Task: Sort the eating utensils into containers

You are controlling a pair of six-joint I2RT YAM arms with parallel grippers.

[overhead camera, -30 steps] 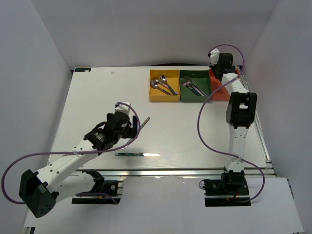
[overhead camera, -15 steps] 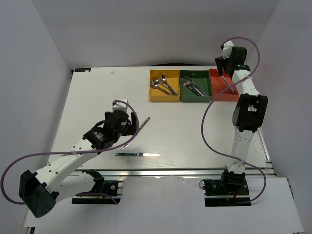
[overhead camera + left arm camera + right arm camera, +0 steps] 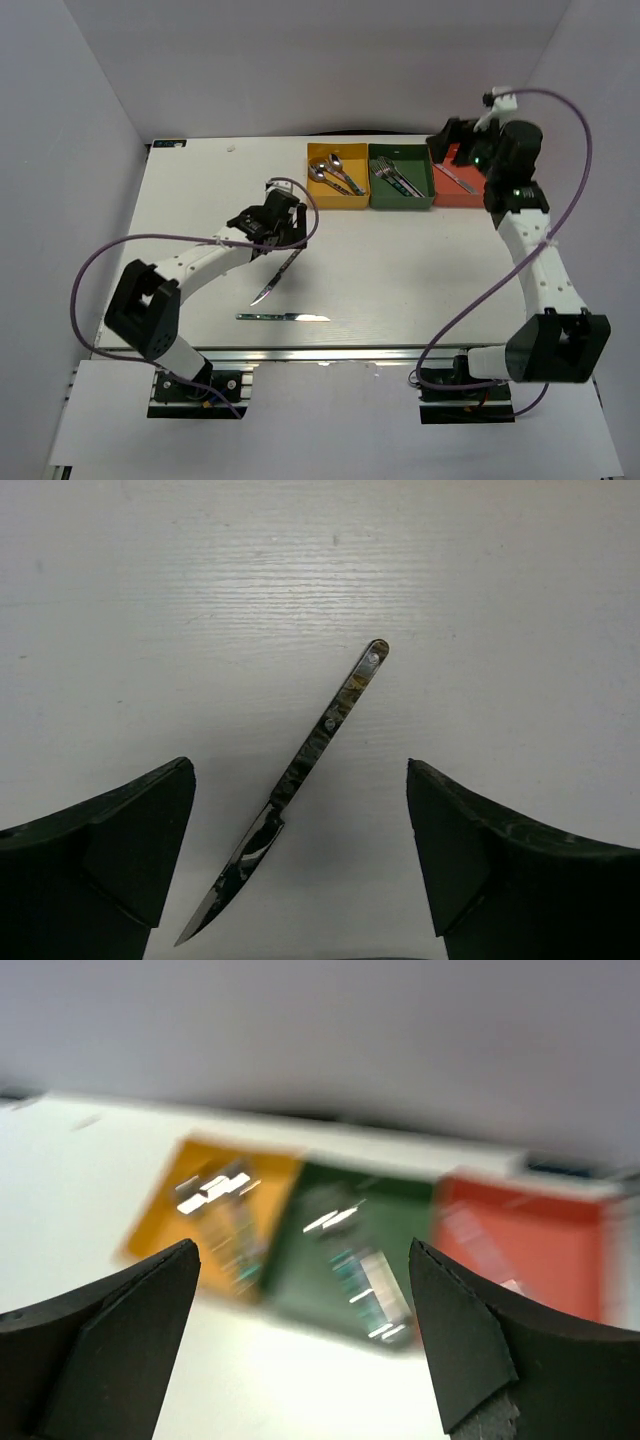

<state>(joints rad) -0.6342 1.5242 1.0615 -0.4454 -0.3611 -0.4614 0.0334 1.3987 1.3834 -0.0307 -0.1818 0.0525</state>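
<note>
A knife with a dark patterned handle (image 3: 300,780) lies flat on the white table between the open fingers of my left gripper (image 3: 298,790). From above, that knife (image 3: 275,277) lies slanted just below the left gripper (image 3: 283,232). A second knife (image 3: 283,317) lies level near the front edge. The yellow container (image 3: 318,200) holds spoons (image 3: 335,172), the green container (image 3: 400,203) holds forks (image 3: 397,178), and the red container (image 3: 462,199) holds a knife (image 3: 455,178). My right gripper (image 3: 447,140) hangs open and empty above the red and green containers.
The right wrist view is blurred and shows the yellow container (image 3: 160,1230), the green one (image 3: 310,1270) and the red one (image 3: 560,1250) in a row. Purple cables loop beside both arms. The table's front rail (image 3: 330,350) runs just below the second knife.
The right gripper opened and rose away from the red container, leaving a knife in it. The left arm swung so that its gripper now stands farther back, over the slanted knife.
</note>
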